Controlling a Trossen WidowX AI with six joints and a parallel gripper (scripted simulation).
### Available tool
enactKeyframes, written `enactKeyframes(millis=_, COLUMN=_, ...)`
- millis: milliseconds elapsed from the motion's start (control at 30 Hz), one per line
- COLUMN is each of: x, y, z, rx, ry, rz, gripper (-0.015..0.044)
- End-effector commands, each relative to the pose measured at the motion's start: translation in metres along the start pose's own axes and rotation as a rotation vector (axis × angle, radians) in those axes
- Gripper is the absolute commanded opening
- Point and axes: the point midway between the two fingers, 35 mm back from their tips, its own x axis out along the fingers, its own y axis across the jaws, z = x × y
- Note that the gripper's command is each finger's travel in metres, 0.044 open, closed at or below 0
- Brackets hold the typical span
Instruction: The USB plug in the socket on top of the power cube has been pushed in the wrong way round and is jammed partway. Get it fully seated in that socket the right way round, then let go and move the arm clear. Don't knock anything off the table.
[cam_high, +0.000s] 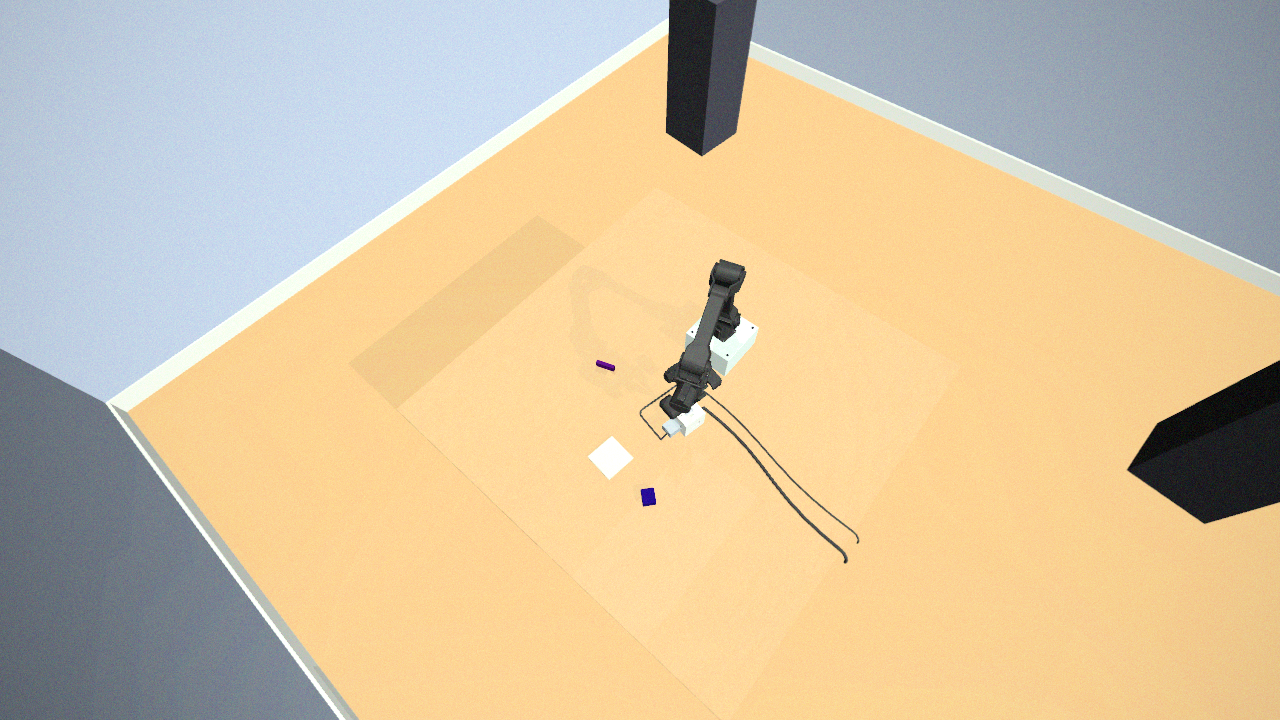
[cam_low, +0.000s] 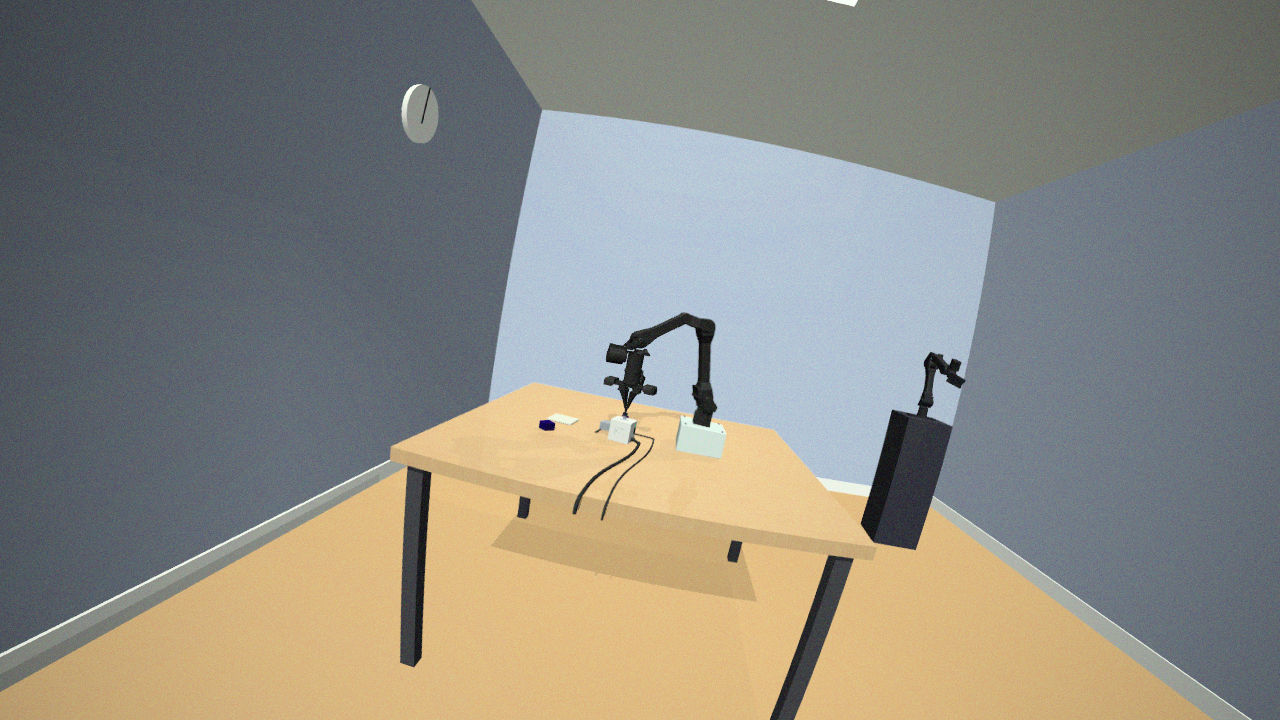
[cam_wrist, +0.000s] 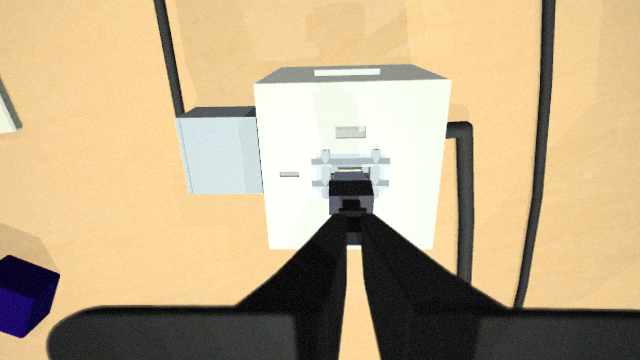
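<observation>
The white power cube (cam_high: 693, 421) (cam_low: 621, 430) (cam_wrist: 300, 215) stands on the table, with a metal-framed socket (cam_wrist: 385, 161) on its top. My gripper (cam_wrist: 353, 226) (cam_low: 625, 415) is shut on the dark USB plug (cam_wrist: 351, 189), directly over the cube. The plug's lower end is at the socket in the wrist view. My fingers and the plug's body hide part of the socket, so I cannot tell how deep the plug sits or which way round it is.
A pale grey block (cam_wrist: 220, 155) (cam_high: 672, 428) adjoins the cube's side. Dark cables (cam_wrist: 465, 210) (cam_high: 778, 474) run around the cube. A blue block (cam_wrist: 25, 295) (cam_high: 648, 497), a white square (cam_high: 610, 457) and a purple cylinder (cam_high: 605, 365) lie on the table (cam_low: 501, 465).
</observation>
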Motion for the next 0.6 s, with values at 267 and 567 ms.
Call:
enactKeyframes(millis=267, x=0.0024, y=-0.0006, z=0.0003, rx=0.003, ry=-0.001, rz=-0.002, gripper=0.0)
enactKeyframes(millis=567, x=0.0035, y=-0.0006, z=0.0003, rx=0.003, ry=-0.001, rz=-0.002, gripper=0.0)
